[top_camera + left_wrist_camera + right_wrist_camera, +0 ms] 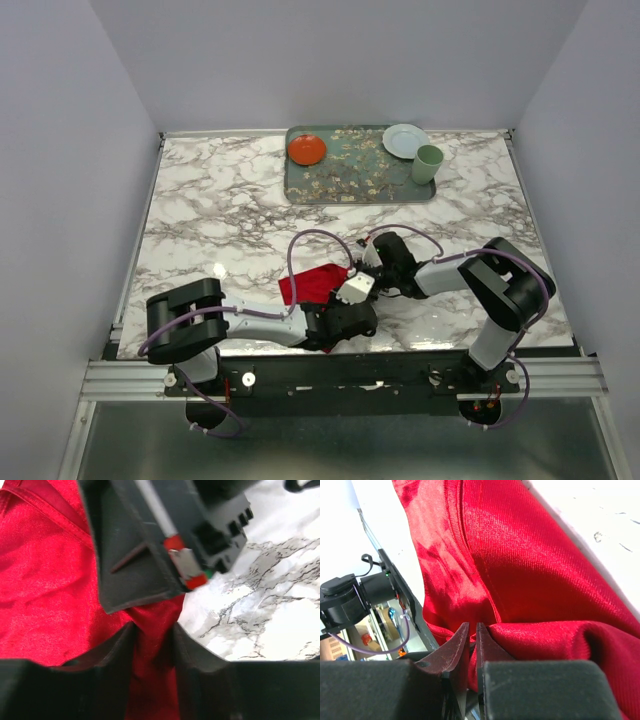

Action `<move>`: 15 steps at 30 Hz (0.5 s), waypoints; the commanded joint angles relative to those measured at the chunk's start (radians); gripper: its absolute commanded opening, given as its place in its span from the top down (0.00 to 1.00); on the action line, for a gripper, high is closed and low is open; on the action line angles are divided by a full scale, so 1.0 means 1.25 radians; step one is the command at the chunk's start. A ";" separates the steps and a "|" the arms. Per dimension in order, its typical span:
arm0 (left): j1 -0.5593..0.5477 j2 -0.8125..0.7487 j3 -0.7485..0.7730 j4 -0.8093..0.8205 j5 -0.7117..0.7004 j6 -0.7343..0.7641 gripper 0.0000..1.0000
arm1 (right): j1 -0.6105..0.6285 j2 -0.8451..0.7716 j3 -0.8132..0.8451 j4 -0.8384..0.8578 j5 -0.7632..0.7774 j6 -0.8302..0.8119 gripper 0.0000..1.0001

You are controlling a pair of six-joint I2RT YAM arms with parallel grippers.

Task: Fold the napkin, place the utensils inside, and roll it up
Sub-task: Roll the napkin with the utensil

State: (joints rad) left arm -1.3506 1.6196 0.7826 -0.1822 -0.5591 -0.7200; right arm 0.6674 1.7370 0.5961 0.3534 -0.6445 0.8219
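One bright red napkin (312,284), glossy, rumpled, with ribbed hems.

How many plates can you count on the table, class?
2. An orange-red plate sits at the left end of the tray; a pale plate lies at its far right corner, beside the green cup. The arms could hide others.

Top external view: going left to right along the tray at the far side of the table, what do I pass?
orange-red plate → bare patterned middle of the tray → pale plate → green cup, which sits slightly nearer than the pale plate.
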 commanded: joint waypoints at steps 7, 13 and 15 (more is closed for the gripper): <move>0.072 0.019 -0.108 0.034 0.201 0.003 0.73 | -0.010 -0.009 -0.012 -0.093 0.009 -0.016 0.79; 0.089 -0.017 -0.140 0.074 0.243 -0.002 0.92 | -0.020 -0.038 0.004 -0.108 0.005 -0.008 0.78; 0.097 -0.030 -0.152 0.094 0.274 0.005 0.95 | -0.028 -0.056 0.016 -0.144 0.018 -0.011 0.76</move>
State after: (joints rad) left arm -1.2526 1.5467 0.6823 0.0074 -0.3714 -0.7044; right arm 0.6464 1.7134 0.5991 0.3164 -0.6441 0.8219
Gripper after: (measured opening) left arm 0.144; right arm 0.219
